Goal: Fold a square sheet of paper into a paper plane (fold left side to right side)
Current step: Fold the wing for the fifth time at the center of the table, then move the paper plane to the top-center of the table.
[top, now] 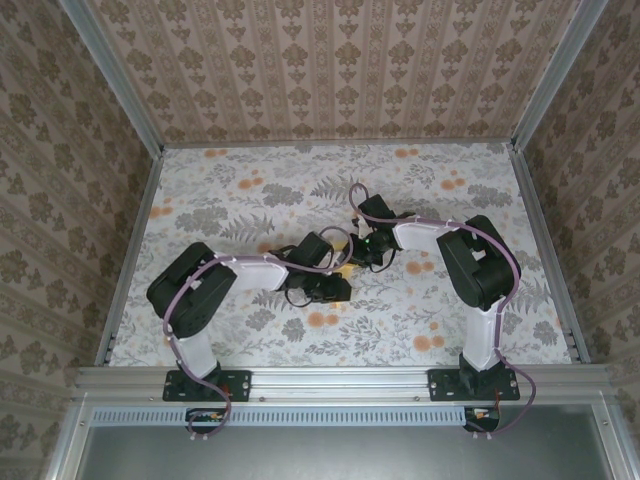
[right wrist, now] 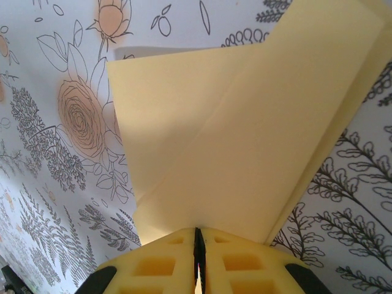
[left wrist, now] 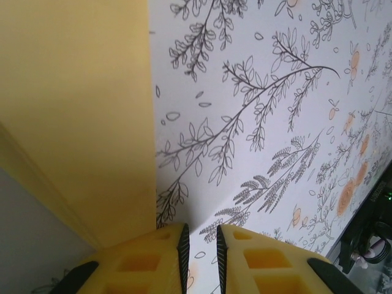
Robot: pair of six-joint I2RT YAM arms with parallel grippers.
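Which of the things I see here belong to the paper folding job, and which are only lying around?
For the job: yellow sheet of paper, right gripper shut on it, left gripper beside it.
Just there: flowered cloth, patterned walls, metal frame.

Floral cloth (top: pixel 250 190) covers table (top: pixel 340 374); yellow paper sheet (left wrist: pixel 73 92) rests on cloth near middle.

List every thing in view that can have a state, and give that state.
right end effector: shut, pinching the edge of the square sheet of paper.
left end effector: jaws a narrow gap apart, nothing between them, just beside the paper's edge.
square sheet of paper: partly folded, one flap bent over another layer.
flowered cloth: spread flat under the paper.
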